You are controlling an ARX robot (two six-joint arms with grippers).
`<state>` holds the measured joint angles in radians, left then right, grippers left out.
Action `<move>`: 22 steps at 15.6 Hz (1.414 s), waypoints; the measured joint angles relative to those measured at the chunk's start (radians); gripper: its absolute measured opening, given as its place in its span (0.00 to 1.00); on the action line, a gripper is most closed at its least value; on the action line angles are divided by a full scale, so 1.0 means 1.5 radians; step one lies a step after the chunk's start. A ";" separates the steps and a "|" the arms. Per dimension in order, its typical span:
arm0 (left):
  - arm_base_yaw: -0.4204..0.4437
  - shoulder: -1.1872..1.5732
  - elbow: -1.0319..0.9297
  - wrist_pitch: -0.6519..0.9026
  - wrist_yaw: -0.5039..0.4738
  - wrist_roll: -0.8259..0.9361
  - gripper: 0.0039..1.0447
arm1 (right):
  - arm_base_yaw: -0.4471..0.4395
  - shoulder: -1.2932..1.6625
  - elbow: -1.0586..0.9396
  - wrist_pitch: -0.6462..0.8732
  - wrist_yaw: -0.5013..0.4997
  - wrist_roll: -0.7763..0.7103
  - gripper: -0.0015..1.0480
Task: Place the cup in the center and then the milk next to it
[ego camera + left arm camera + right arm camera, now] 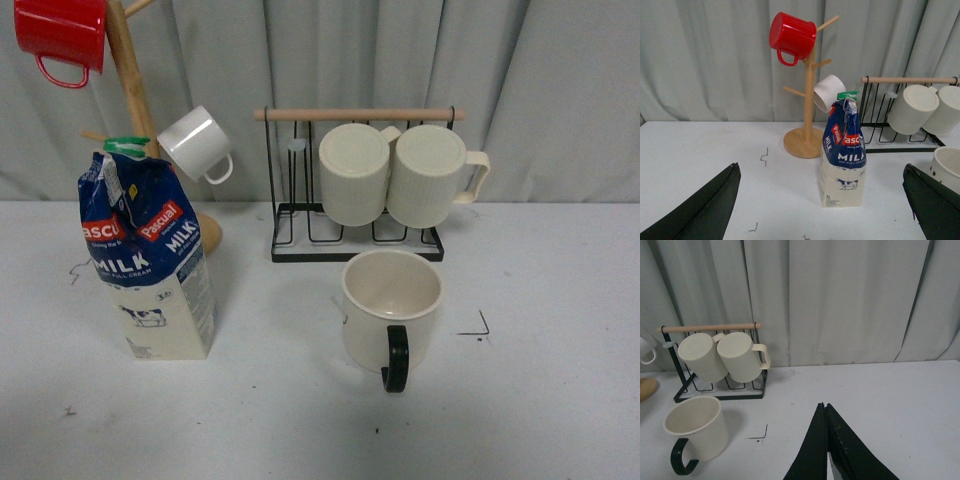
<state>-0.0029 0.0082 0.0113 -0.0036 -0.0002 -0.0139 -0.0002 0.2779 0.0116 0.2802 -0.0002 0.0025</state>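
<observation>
The left gripper hangs with its two dark fingers spread wide, nothing between them, looking straight at the milk. The right gripper has its fingers pressed together on nothing, off to the right over bare table. The cup stands upright near the middle of the table, just in front of the wire rack, with its dark handle turned toward the robot, so the first half of the job looks done. The milk stands upright at the left, well apart from the cup and close in front of the base of the wooden mug tree. It is probably the awkward one to handle: tall, narrow-footed and likely to tip if jolted. Its printed card is smooth enough to slide in a weak hold and soft enough to buckle in a hard one. The top under the green cap is crumpled, so that part offers no firm purchase. The best hold seems to be across the flat sides at about mid-height, squeezed moderately and kept vertical.
</observation>
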 joint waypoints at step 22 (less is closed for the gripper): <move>-0.002 0.541 0.247 0.068 0.094 -0.117 0.94 | 0.000 -0.182 0.000 -0.189 0.000 -0.001 0.93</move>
<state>-0.0059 0.8204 0.3817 0.0978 0.1406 -0.1890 -0.0002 0.0044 0.0120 -0.0032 -0.0002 0.0010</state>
